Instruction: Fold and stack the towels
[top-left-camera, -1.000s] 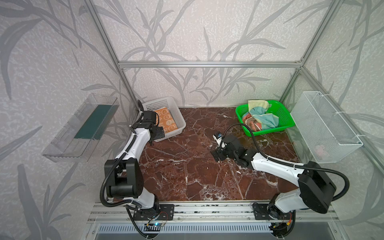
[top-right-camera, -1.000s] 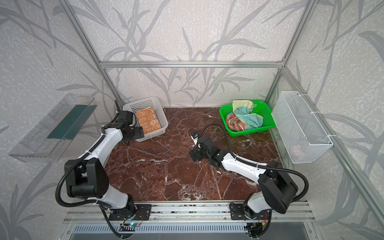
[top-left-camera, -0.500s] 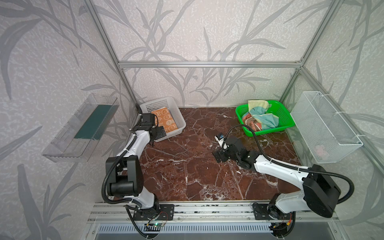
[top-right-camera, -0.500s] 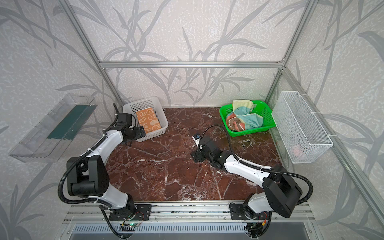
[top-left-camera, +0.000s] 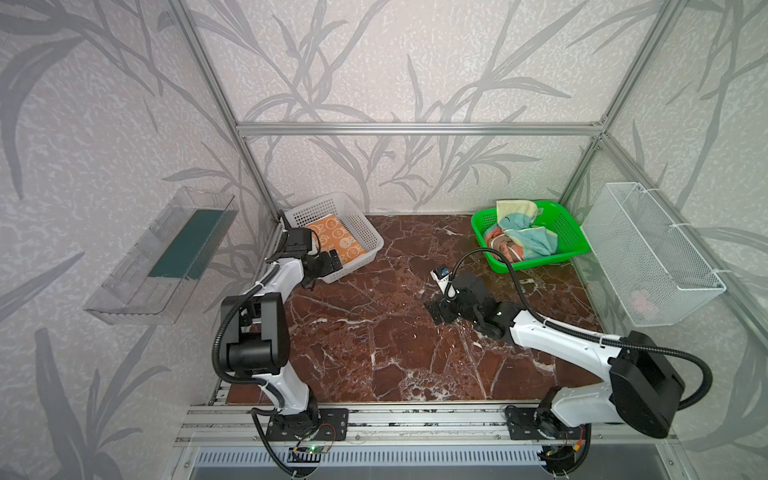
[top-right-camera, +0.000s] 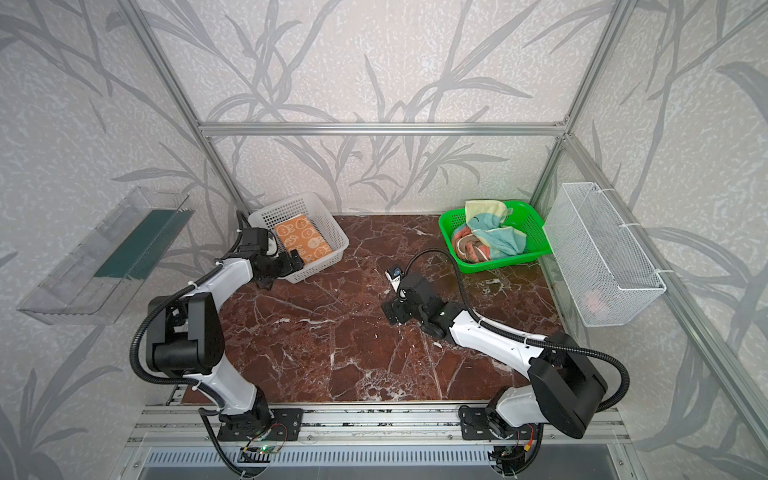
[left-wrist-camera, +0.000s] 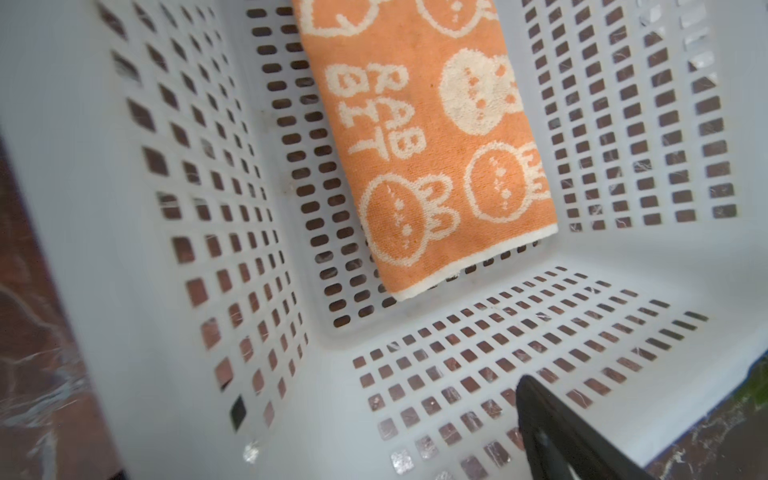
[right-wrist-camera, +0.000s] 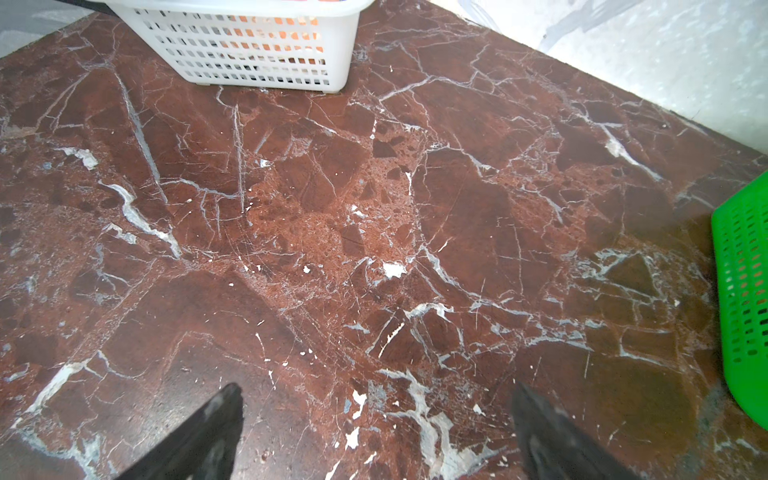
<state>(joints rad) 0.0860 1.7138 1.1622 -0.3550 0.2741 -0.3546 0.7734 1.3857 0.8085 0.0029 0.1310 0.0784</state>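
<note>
- The red-brown marble tabletop (top-left-camera: 374, 332) is unchanged from a second ago. Its bare, veined middle is seen close up only in the right wrist view.
- The left arm (top-left-camera: 253, 332) is bent sharply, its elbow drawn slightly further back than before. The right arm (top-left-camera: 557, 336) is stretched low across the table, its elbow shifted a little toward the near right.
- The white perforated plastic basket (top-left-camera: 316, 205) at the back left has shifted to the right, and the green perforated plastic basket (top-left-camera: 569, 232) at the back right is kept in place.
- The pale yellow and teal terry towel (top-left-camera: 528, 232) is left crumpled in the green basket, partly over the salmon-pink towel (top-left-camera: 498, 245). Both are shown only in the top views.
- The orange bunny-print towel (top-left-camera: 336, 239) is laid folded flat in the white basket. Its lettering is readable only in the left wrist view.
- The left gripper (top-left-camera: 326, 266) is held at the white basket's near-left corner, jaws spread wide and nothing gripped.
- The right gripper (right-wrist-camera: 376, 419) is held well above the bare table, jaws wide apart and empty.
</note>
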